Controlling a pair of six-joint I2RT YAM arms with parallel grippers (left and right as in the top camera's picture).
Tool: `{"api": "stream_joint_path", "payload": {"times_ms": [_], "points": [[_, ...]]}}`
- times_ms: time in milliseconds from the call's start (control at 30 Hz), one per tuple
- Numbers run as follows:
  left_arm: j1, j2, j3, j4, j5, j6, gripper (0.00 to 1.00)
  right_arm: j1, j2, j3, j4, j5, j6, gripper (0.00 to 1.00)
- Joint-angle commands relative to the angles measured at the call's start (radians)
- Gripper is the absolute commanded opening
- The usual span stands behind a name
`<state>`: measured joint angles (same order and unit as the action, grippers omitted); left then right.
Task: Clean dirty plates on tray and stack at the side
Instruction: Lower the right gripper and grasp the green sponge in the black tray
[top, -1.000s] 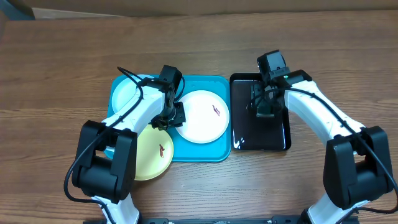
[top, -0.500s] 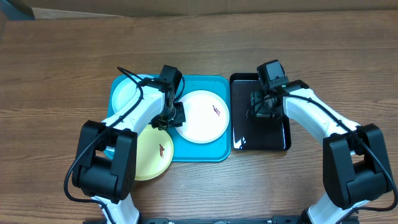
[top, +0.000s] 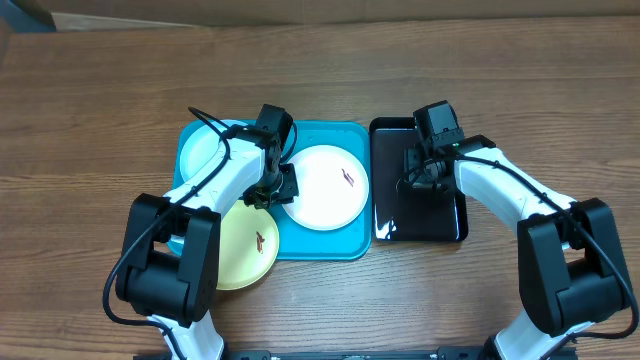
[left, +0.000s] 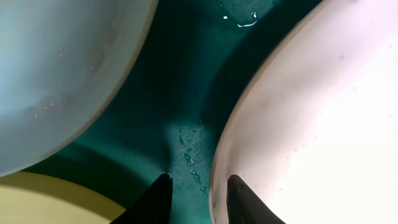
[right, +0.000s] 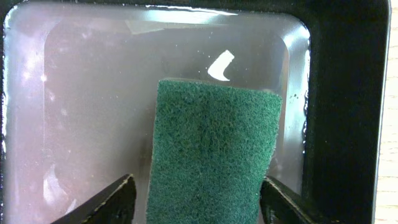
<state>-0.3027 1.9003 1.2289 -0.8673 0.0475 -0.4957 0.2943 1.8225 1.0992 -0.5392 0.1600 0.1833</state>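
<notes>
On the teal tray (top: 330, 250) the white plate (top: 325, 188) lies with a brown smear. The light blue plate (top: 205, 148) sits at the tray's back left. The pale yellow plate (top: 245, 250), also smeared, overhangs the front left corner. My left gripper (top: 268, 195) is open and straddles the white plate's (left: 323, 112) left rim, one finger over the tray (left: 180, 81), one over the plate. My right gripper (top: 425, 178) hangs open over a green sponge (right: 214, 143), a finger at each side, a gap showing on the left.
The sponge lies in a wet black tray (top: 420, 225) just right of the teal tray, its raised rim (right: 342, 93) close to my right finger. Bare wooden table (top: 560, 90) surrounds both trays. Water droplets sit on the teal tray between the plates.
My right gripper has moved slightly down over the black tray, and its jaws have narrowed around the sponge. The left arm and the plates have not moved.
</notes>
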Motion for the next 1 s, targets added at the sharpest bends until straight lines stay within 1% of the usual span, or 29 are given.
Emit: {"api": "stream_joint_path", "payload": {"times_ms": [0,67,133,233,300,367,400,433,633,667,733,867,967], "points": [[-0.006,0.009,-0.012,0.001,-0.01,-0.01,0.32,-0.006,0.005,-0.013,0.008,-0.004,0.004,0.63],[-0.006,0.009,-0.012,0.001,-0.01,-0.01,0.32,-0.006,0.005,-0.014,0.005,-0.004,0.004,0.59],[-0.006,0.009,-0.012,0.001,-0.01,-0.01,0.32,-0.006,0.005,-0.014,0.0,-0.005,0.004,0.48],[-0.006,0.009,-0.012,0.001,-0.01,-0.01,0.32,-0.006,0.005,-0.014,0.0,-0.007,0.004,0.39],[-0.006,0.009,-0.012,0.001,-0.01,-0.01,0.32,-0.006,0.005,-0.014,0.0,-0.007,0.012,0.34],[-0.006,0.009,-0.012,0.001,-0.01,-0.01,0.32,-0.006,0.005,-0.014,0.0,-0.008,0.044,0.23],[-0.006,0.009,-0.012,0.001,-0.01,-0.01,0.32,-0.006,0.005,-0.014,-0.001,-0.008,0.058,0.15],[-0.006,0.009,-0.012,0.001,-0.01,-0.01,0.32,-0.006,0.005,-0.014,-0.001,-0.012,0.058,0.1],[-0.006,0.009,-0.012,0.004,-0.01,-0.01,0.34,-0.006,0.004,0.0,-0.006,-0.034,0.055,0.1],[-0.006,0.009,-0.012,0.005,-0.01,-0.01,0.34,-0.006,0.0,0.013,-0.019,-0.034,0.053,0.09],[-0.006,0.009,-0.012,0.006,-0.011,-0.01,0.35,-0.006,-0.012,0.05,-0.064,-0.034,0.054,0.04],[-0.006,0.009,-0.012,0.006,-0.013,-0.01,0.35,0.005,-0.054,0.128,-0.166,-0.034,0.056,0.04],[-0.006,0.009,-0.012,0.008,-0.014,-0.01,0.32,0.018,-0.087,0.165,-0.217,-0.034,0.056,0.04]]}}
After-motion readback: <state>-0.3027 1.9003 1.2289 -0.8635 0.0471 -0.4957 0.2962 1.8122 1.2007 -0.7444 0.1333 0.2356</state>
